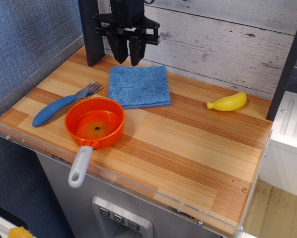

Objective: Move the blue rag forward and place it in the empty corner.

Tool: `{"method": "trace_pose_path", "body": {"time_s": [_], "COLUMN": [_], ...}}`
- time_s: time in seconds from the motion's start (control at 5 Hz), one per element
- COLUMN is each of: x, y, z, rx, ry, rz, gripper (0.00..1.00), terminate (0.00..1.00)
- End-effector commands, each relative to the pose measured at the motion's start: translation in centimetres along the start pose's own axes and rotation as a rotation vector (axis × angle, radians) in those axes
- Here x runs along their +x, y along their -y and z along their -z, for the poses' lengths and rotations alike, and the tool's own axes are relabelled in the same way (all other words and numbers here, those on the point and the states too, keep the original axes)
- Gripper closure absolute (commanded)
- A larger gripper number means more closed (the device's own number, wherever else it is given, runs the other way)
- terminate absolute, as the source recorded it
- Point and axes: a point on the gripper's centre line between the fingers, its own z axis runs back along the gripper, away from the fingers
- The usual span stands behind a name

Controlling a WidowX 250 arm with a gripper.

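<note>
The blue rag [139, 86] lies flat and folded square on the wood tabletop near the back wall, just behind the orange pan [95, 122]. My gripper [128, 62] hangs above the rag's back edge, apart from it. Its two dark fingers [120, 49] stand close together with only a thin gap, holding nothing. The empty corner [227, 197] is the bare front right of the tabletop, with a clear acrylic rim and a small dark screw mark [244, 190].
A blue-handled fork [61, 104] lies left of the pan, whose grey handle [79, 166] sticks out over the front edge. A yellow banana [228, 102] lies at the back right. A dark post [91, 32] stands at the back left beside the gripper.
</note>
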Motion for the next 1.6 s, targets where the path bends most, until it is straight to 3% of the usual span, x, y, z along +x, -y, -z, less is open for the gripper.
{"method": "trace_pose_path", "body": {"time_s": [0.0,0.6,0.8,1.4], "x": [0.9,0.4,0.1,-2.3], "y": [-1.2,-1.4,-0.8,2.4], "z": [1.6,5.0,5.5,5.4], "rx": [0.047,0.047,0.063,0.071], "ry": [0.013,0.058,0.020,-0.003], "rz": [-0.049,-0.205,-0.258,-0.291], "gripper": [1.00,1.00,1.00,1.00], "terminate": [0.00,0.00,0.00,0.00]}}
